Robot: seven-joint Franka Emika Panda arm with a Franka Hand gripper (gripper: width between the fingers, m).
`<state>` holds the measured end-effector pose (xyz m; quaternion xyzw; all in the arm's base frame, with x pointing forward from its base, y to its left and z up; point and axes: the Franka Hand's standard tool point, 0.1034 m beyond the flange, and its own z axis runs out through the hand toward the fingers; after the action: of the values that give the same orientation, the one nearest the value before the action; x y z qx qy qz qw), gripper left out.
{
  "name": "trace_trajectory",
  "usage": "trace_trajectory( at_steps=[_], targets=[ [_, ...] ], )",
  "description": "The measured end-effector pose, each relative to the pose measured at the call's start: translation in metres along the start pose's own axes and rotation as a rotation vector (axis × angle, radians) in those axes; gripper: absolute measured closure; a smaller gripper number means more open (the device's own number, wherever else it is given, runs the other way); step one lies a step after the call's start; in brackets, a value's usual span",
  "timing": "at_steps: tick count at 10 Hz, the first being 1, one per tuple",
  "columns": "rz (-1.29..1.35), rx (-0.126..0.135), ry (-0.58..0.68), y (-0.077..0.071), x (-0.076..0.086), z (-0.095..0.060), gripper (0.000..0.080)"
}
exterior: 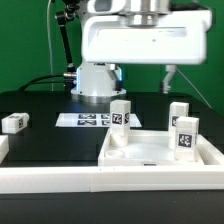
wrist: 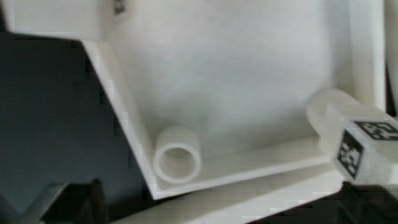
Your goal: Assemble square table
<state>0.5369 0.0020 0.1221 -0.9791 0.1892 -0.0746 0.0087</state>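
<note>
1. Black table [exterior: 45, 105] under green backdrop [exterior: 30, 35]; white border rail [exterior: 50, 178] along near edge.
2. Flat white marker board [exterior: 88, 120] with black-and-white tags lying mid-table, beside robot base [exterior: 95, 82].
3. Square tabletop [exterior: 160, 150]: large white plastic slab with raised rim, resting on black surface toward exterior view's right, just behind rail.
4. Three legs standing upright at slab: first leg [exterior: 120, 116] at far corner on exterior view's left, second leg [exterior: 178, 113] at far right, third leg [exterior: 186, 136] nearest camera on right. Each small, white, blocky, bearing square black-and-white tag.
5. Fourth leg [exterior: 14, 123] lying alone on table at exterior view's left, well apart from slab, tag facing camera.
6. Wrist view: smooth white inner face of slab, raised rim along edge, round socket [wrist: 180, 158] near corner; tagged leg [wrist: 361, 140] just beside, tilted in frame.
7. Gripper [exterior: 143, 75] overhead, above slab, mostly hidden by big white housing [exterior: 145, 40]; one finger [exterior: 170, 78] visible. Jaws spread wide, nothing between them, no contact with any part.
</note>
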Motion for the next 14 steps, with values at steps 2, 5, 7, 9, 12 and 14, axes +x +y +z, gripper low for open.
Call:
trace_trajectory(
  at_steps=[2,5,7,9,12,14],
  targets=[
    [-0.017,-0.004,-0.008,0.027,0.002,-0.002,0.0151],
    [-0.020,-0.004,0.001,0.031,0.009,-0.004,0.0151],
    [-0.016,-0.006,0.001,0.035,0.011,-0.004,0.0151],
    [0.034,0.000,-0.008,0.092,0.003,0.000,0.0151],
    [-0.022,-0.044,0.002,0.161,0.000,0.011,0.0151],
    [-0.017,-0.048,0.001,0.171,0.001,0.010,0.0151]
  ],
)
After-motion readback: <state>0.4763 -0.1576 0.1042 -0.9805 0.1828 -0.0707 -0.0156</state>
